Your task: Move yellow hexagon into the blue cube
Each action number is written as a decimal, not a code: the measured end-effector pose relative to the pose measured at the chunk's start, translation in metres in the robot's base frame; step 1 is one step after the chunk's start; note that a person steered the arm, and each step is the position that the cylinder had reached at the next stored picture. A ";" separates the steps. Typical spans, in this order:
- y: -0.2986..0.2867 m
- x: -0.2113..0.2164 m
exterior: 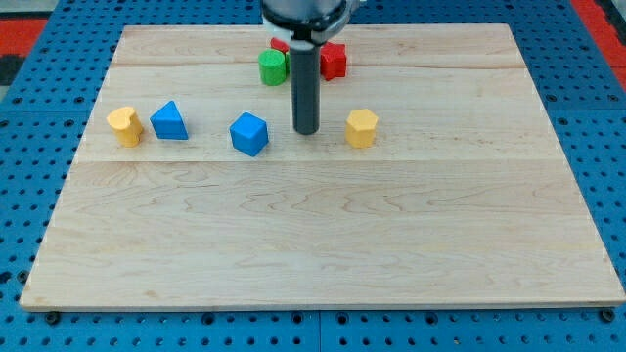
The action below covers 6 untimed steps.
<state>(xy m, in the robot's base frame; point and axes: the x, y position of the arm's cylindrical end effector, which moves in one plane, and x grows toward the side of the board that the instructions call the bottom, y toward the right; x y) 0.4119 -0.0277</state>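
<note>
The yellow hexagon point(361, 128) sits right of the board's centre, in the upper half. The blue cube point(249, 134) sits to its left at about the same height. My tip point(306, 131) rests on the board between the two, about midway, touching neither. The rod rises straight up from the tip to the arm at the view's top.
A blue triangle block point(169, 121) and a yellow heart-like block point(124, 125) lie further left. A green cylinder point(272, 66) and a red block point(335, 61) sit near the view's top, partly behind the rod. The wooden board point(313, 244) lies on a blue pegboard.
</note>
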 end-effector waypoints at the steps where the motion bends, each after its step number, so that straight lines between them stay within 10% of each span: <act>1: -0.097 0.008; 2: -0.093 0.006; 4: 0.147 0.016; 6: 0.058 -0.016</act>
